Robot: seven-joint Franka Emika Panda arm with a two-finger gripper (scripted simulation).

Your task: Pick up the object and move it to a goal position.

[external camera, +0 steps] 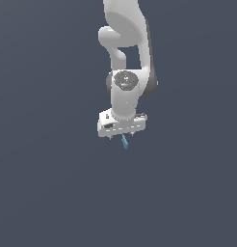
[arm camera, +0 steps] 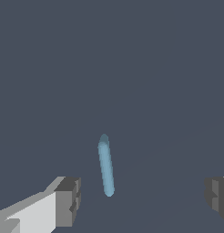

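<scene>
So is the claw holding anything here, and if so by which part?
Nothing is held. The claw is open, its fingers wide apart, and the light-blue sliver lies between them, touching neither.

gap: end effector point(arm camera: 141, 200) fingers wide apart | between: object point(arm camera: 106, 166)

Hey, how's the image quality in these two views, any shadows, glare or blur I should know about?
Exterior view: flat, even lighting, no cast shadows or glare on the plain grey ground; the light-blue sliver under the tool is tiny and coarse. Wrist view: the sliver has soft, slightly blurred edges, and the fingers are cropped by the frame; no glare.
</scene>
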